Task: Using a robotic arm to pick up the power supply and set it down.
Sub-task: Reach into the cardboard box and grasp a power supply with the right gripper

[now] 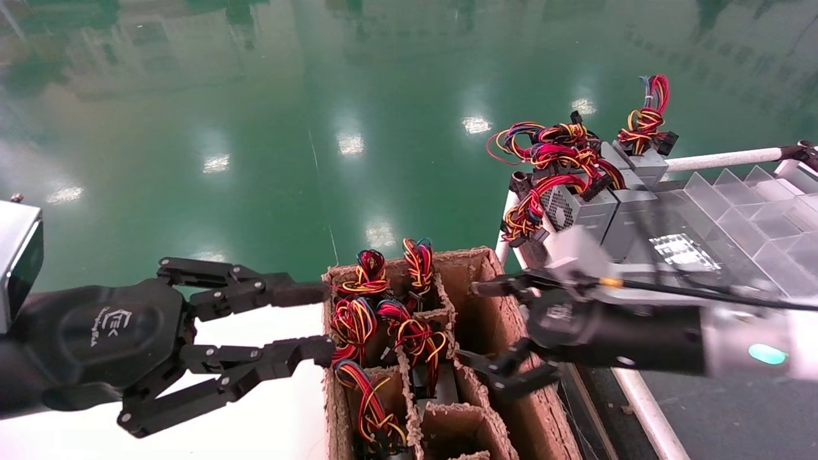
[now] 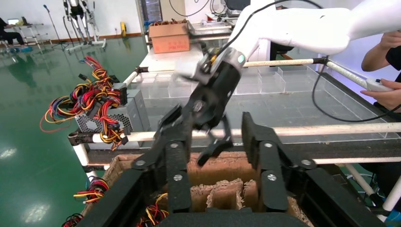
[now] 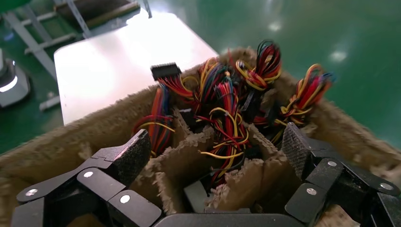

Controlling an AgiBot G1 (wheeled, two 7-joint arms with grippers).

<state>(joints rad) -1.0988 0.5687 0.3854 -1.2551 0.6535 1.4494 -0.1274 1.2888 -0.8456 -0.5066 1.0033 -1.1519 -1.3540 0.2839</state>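
A cardboard box [image 1: 492, 319] with ragged dividers holds several power supplies standing in its cells; mostly their red, yellow and black wire bundles [image 1: 358, 319] show. My right gripper [image 1: 479, 326], on the white robotic arm [image 1: 748, 338], hangs open over the box's right side. In the right wrist view that gripper [image 3: 215, 151] spans a divider and a wire bundle [image 3: 227, 118], with the grey corner of a power supply [image 3: 196, 194] below. My left gripper [image 1: 327, 319] is open at the box's left wall, holding nothing.
More grey power supplies [image 1: 588, 211] with wire bundles stand on a rack at the back right, beside clear plastic dividers [image 1: 754, 211] and a white rail [image 1: 722, 158]. A white tabletop [image 1: 268, 409] lies under the left gripper. A person's hand [image 2: 385, 90] holds a controller.
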